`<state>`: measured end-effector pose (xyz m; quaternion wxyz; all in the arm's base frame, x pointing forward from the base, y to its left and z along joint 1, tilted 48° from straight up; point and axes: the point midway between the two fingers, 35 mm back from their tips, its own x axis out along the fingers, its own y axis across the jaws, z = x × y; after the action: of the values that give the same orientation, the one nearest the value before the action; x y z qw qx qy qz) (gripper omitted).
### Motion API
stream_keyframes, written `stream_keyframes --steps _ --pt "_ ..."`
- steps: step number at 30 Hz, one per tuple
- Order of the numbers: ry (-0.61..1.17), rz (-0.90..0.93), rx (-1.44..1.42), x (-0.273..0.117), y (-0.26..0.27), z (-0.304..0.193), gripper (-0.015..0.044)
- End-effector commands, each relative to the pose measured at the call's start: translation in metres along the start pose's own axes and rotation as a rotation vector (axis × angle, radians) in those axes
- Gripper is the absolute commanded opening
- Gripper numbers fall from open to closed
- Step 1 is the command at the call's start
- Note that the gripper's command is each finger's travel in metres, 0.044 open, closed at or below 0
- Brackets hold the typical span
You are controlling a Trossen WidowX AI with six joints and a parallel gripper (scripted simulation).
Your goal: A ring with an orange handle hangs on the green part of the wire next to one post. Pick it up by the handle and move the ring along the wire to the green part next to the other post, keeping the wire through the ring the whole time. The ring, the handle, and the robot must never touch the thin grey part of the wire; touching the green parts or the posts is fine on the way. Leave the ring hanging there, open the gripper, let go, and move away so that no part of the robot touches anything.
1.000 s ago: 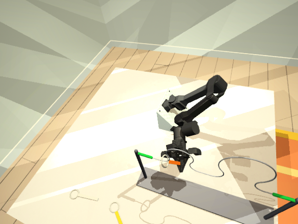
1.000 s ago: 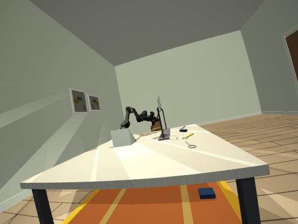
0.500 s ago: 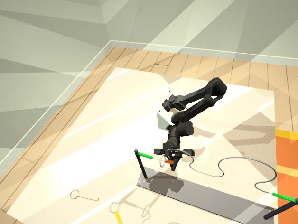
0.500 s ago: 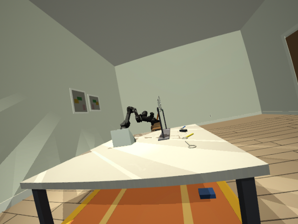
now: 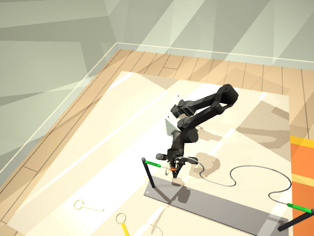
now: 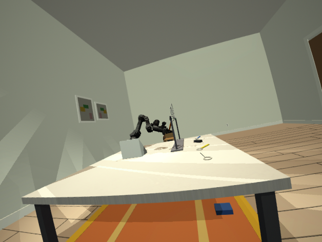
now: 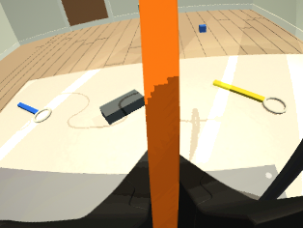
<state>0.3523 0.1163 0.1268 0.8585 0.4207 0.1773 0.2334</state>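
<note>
My gripper is shut on the orange handle, which stands upright in the wrist view. The pale ring is seen nearly edge-on in the top view, around the grey wire a little right of the left green part. Whether it touches the wire cannot be told. The left post holds that end. The other green part is at the right post. The wire's near bend passes in front of my gripper in the top view.
A grey base plate lies under the wire. A loose pale ring tool and a yellow-handled one lie on the table. A blue-handled one and a dark box show in the wrist view.
</note>
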Motion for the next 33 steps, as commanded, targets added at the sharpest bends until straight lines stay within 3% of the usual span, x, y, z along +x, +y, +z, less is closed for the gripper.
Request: stream_keyframes --steps 1,33 --pt "0.005 -0.017 -0.031 -0.002 -0.010 0.000 -0.0150" --pt "0.007 -0.032 -0.063 -0.007 -0.046 0.002 -0.0150"
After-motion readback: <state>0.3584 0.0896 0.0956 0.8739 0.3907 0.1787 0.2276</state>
